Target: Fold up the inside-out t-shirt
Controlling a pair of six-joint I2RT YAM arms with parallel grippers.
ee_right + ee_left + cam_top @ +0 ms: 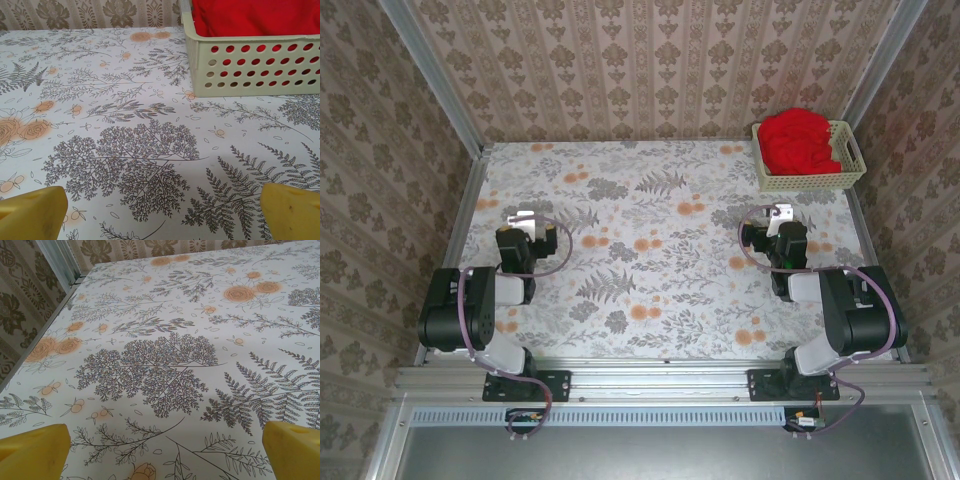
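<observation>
The inside-out t-shirt [798, 138] is a bright red crumpled heap inside a pale green basket [812, 181] at the table's far right corner. In the right wrist view the t-shirt [250, 17] fills the basket [250, 85] at the upper right, well ahead of the fingers. My right gripper [778, 214] hovers near the table, a short way in front of the basket, open with nothing between its yellow fingers [290, 212]. My left gripper [525, 219] is over the left side of the table, far from the t-shirt. It is open too [165, 452], with bare tablecloth between its fingers [35, 450].
The table [650, 260] is covered with a floral cloth of grey ferns and orange flowers. Patterned walls enclose it at the back and both sides, with metal posts [60, 260] at the corners. A wide stretch of bare cloth lies between the two arms.
</observation>
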